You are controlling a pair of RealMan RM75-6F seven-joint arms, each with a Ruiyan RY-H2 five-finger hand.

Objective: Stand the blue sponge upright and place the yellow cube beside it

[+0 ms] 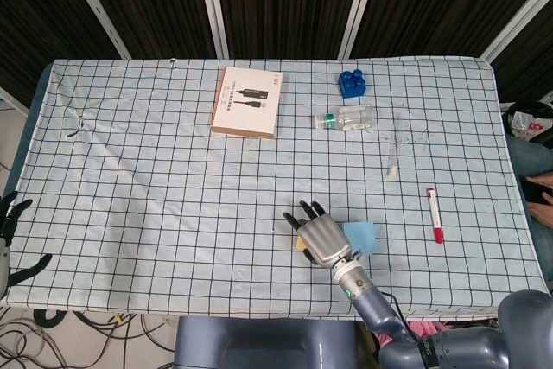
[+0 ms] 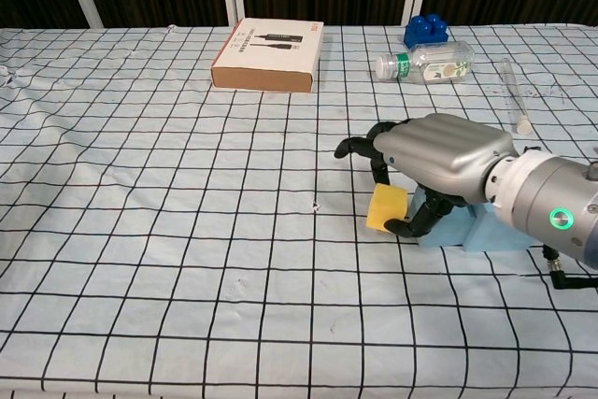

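Yellow cube [image 2: 387,206], blue sponge [image 2: 467,231], black-gridded white tablecloth [image 2: 168,184]

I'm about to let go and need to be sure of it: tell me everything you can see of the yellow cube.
The yellow cube is a small matte block, foam-like by its look, sitting on the checked tablecloth near the front edge. The right hand arches over it, dark fingertips against its near side. The light blue sponge is just to its right; whether they touch is hidden by the hand. In the head view only a sliver of yellow shows.

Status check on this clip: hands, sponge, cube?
Right robot hand grips yellow cube on the cloth. Left robot hand open, off-table. Blue sponge beside cube. Nothing in the way.
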